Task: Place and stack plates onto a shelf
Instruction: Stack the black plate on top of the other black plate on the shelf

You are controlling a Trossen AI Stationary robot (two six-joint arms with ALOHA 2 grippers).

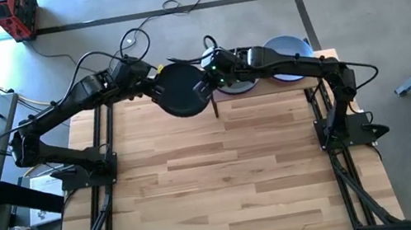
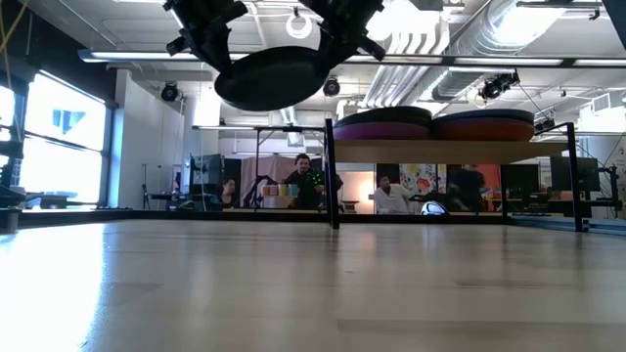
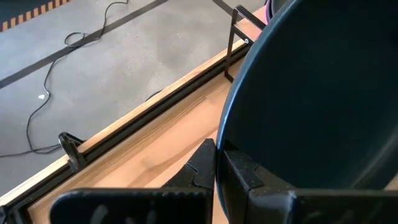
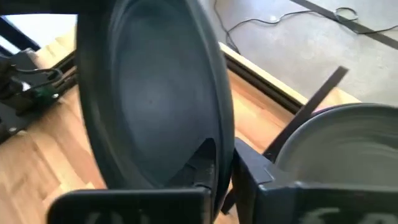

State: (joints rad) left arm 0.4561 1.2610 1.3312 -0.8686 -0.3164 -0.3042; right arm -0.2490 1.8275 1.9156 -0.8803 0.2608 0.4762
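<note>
L tool (image 1: 156, 79) & R tool (image 1: 204, 82) both clamped on dark plate (image 1: 180, 90) rim, held up beside shelf (image 2: 450, 150).

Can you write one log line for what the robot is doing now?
held: dark plate | left gripper: shut on rim | right gripper: shut on rim | plate: airborne beside shelf

Near tabletop (image 1: 226, 187) lies open — shelf (image 1: 310, 64) and its plates (image 1: 290, 57) block the far edge

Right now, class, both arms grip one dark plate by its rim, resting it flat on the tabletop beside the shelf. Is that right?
Not quite. The dark plate is held in the air, clear of the tabletop, as the low view shows. Both arms do grip its rim, beside the shelf.
</note>
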